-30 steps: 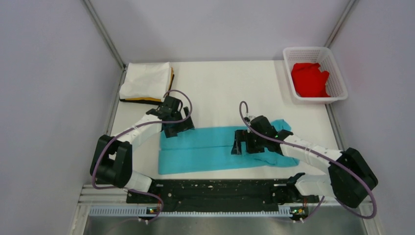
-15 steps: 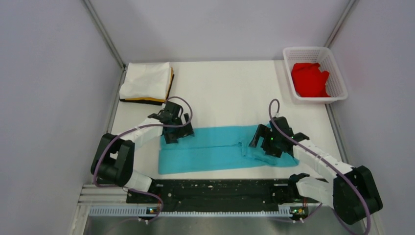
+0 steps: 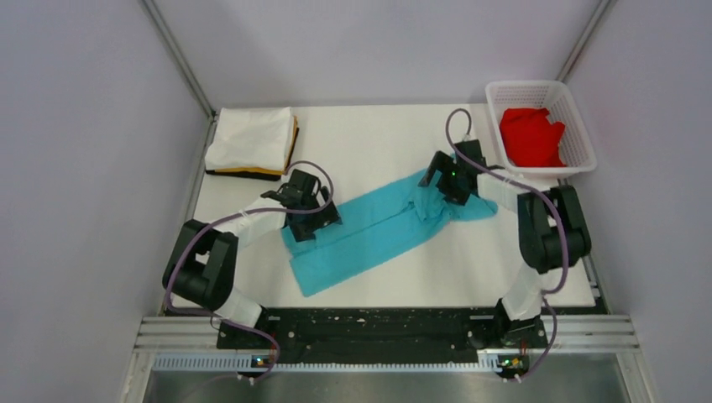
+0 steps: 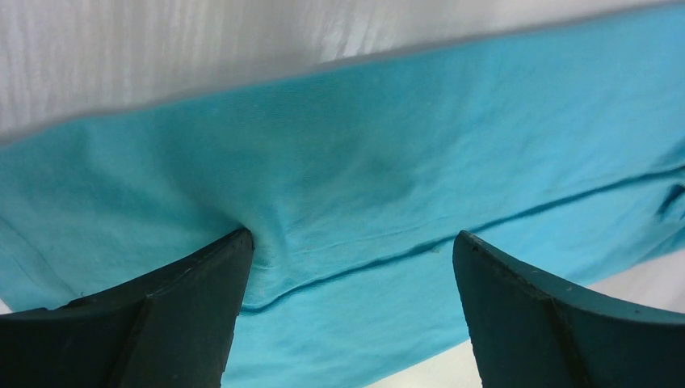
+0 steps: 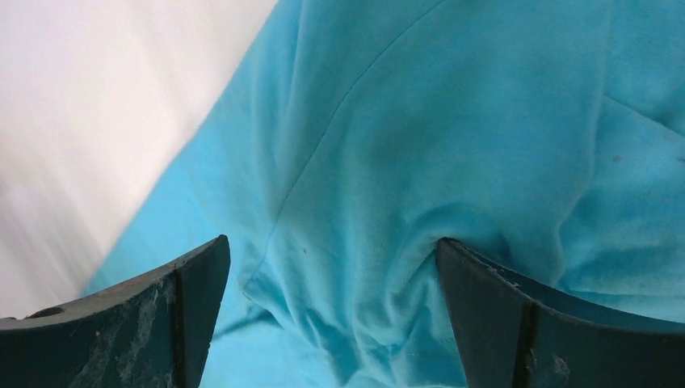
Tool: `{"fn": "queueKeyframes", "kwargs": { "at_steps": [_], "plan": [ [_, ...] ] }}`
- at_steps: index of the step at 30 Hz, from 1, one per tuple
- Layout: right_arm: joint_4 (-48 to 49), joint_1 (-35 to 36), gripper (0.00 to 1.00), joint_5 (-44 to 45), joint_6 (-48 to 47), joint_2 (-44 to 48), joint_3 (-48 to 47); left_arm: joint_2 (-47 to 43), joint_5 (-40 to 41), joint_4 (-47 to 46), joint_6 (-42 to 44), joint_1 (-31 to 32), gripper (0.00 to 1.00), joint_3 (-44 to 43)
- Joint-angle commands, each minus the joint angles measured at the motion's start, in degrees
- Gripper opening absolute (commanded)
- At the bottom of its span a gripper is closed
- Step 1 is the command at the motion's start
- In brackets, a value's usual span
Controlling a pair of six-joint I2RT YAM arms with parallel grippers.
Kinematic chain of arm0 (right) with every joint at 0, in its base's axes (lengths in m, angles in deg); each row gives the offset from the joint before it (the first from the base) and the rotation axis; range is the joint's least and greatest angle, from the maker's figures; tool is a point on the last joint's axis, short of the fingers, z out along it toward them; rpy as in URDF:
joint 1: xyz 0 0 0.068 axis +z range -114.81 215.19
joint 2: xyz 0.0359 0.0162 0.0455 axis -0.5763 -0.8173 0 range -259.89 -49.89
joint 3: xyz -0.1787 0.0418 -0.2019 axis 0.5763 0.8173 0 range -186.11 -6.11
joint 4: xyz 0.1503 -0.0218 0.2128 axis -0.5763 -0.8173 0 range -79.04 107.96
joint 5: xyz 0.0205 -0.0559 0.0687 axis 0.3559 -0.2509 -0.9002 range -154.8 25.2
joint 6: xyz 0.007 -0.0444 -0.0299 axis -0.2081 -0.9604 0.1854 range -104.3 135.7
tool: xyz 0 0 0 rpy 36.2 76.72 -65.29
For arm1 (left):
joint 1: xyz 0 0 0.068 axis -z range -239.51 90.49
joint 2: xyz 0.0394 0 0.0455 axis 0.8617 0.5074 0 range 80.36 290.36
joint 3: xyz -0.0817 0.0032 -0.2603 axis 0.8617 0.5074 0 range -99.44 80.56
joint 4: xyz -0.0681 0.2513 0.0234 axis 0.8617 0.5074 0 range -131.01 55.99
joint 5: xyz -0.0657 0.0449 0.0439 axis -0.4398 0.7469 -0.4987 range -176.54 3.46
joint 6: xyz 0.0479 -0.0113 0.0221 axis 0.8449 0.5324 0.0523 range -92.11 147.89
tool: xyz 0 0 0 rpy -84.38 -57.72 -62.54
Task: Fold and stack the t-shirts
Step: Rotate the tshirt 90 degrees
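Turquoise t-shirt [image 3: 378, 231] folded into a long band, slanting across the white surface [image 3: 378, 134].
Left hand [image 3: 309, 220] presses its left end, fingers [image 4: 178, 315] spread apart — cloth puckering at one tip; right hand [image 3: 447, 180], fingers likewise apart, sits on the bunched far-right end.
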Motion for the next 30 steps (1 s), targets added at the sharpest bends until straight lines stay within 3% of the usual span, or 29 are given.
{"fn": "queueKeyframes", "kwargs": {
  "at_steps": [1, 5, 8, 12, 15, 19, 25, 30],
  "plan": [
    [3.43, -1.44, 0.98, -0.57, -7.81, -16.31, -15.48, 4.19, -2.23, -4.3, -7.49, 1.75, 0.99, -1.96],
    [0.61, -1.39, 0.98, -7.08, -13.79, -28.55, -32.52, 6.77, -2.21, -6.1, -13.61, 5.79, 0.99, -4.9],
    [-5.0, -0.71, 0.98, -14.76, -23.49, -36.66, -45.66, 8.21, 0.98, -4.64, -15.5, 10.44, 0.99, -7.69],
    [-15.49, 1.92, 0.97, -17.45, -37.83, -45.78, -63.31, 9.53, 1.54, -6.12, -21.51, 15.34, 0.99, -7.45],
    [-17.61, 3.77, 0.97, -22.54, -44.1, -49.44, -71.49, 11.18, 2.93, -4.98, -25.24, 19.16, 0.99, -8.54],
    [-18.01, 6.75, 0.98, -26.5, -49.69, -53.05, -77.42, 13.99, 1.82, -8.52, -28.77, 23.02, 0.99, -8.66],
    [-14.83, 10.07, 0.99, -24.89, -53.5, -55.81, -81.89, 18.74, 2.77, -7.86, -30.29, 26.38, 0.99, -14.51],
    [-11.72, 10.03, 0.99, -14.21, -50.34, -53.99, -86.2, 14.44, 7.36, -5.16, -29.69, 28.29, 0.99, -13.51]
  ]
}}
